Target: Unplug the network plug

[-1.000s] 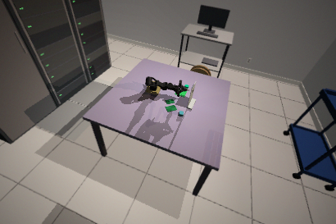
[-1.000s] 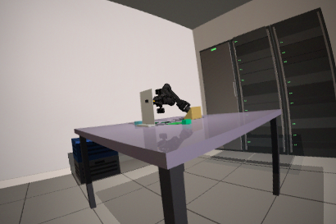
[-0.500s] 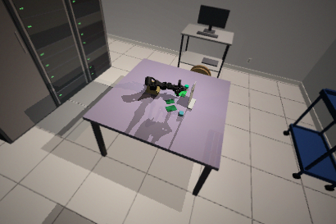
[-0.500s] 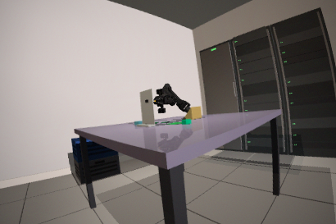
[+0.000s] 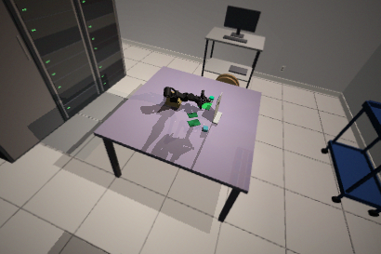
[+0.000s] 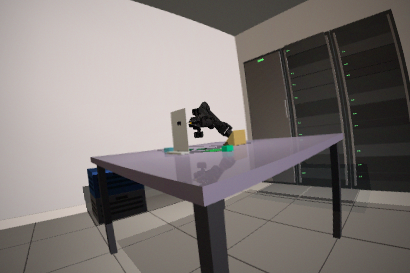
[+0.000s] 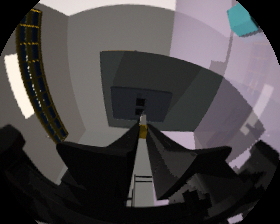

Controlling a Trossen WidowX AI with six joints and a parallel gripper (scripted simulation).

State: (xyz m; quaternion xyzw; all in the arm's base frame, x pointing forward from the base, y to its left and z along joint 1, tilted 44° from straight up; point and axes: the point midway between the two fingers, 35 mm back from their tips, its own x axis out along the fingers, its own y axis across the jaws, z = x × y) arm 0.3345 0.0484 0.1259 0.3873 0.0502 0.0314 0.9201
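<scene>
My gripper (image 7: 141, 125) (image 6: 192, 124) is shut on the plug, in front of the upright panel. The plug (image 7: 143, 129) shows as a small yellow and whitish piece between the fingertips. Its tip points at the panel (image 6: 180, 137) (image 7: 191, 102) (image 5: 217, 107). Two dark openings show on the panel's grey plate (image 7: 158, 102), just beyond the plug's tip in the wrist view. The tip looks clear of them, but the exact gap is too small to tell. The tab cannot be made out. Green patches (image 5: 193, 123) (image 5: 206, 106) lie on the table; which is the marked square cannot be told.
A teal block (image 5: 205, 128) (image 7: 242, 21) lies on the table (image 5: 232, 153) (image 6: 280, 157) near the panel's foot. A yellowish block (image 6: 237, 137) (image 5: 174, 102) is at the arm's base.
</scene>
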